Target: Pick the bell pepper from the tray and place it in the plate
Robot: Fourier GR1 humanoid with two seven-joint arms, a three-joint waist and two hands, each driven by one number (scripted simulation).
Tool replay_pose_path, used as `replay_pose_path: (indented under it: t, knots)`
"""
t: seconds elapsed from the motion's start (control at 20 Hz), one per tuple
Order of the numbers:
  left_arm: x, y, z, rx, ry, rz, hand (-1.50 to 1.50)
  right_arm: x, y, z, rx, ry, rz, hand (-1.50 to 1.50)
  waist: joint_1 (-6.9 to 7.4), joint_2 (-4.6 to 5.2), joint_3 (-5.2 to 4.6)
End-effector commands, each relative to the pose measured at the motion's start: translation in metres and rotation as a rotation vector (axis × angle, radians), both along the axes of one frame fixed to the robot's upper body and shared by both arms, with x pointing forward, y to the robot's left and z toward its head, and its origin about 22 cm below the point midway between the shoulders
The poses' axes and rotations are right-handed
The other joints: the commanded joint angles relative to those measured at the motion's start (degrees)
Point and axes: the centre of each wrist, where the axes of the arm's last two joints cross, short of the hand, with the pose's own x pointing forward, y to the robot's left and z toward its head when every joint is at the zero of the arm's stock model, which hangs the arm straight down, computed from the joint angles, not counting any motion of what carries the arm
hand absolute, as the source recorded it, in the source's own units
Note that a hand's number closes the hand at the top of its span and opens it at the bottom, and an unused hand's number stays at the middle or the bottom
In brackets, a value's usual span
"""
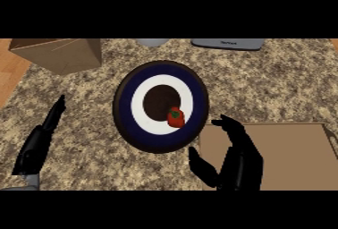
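Head view: bell pepper [175, 117] lies on the plate [125, 103], just up-left of the right hand [236, 156], whose fingers are spread, holding nothing.

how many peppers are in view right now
1. The pepper lies on the plate, right of its dark centre. The right hand covers part of the tray, so another might be hidden there.

Counter [277, 85] looking like rough speckled granite; plate [160, 71] showing glossy glaze; tray [290, 152] & box [63, 53] looking matt, cardboard-like.
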Motion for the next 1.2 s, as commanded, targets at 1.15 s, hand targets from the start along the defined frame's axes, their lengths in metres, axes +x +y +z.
replay_pose_path:
  t: [1.15]
  knots:
    - [-0.023,0.020,-0.022,-0.009,0.046,0.105,0.00,-0.014,-0.006,-0.052,0.488,-0.591,-0.233,-1.50,-5.93,-2.06,-0.03]
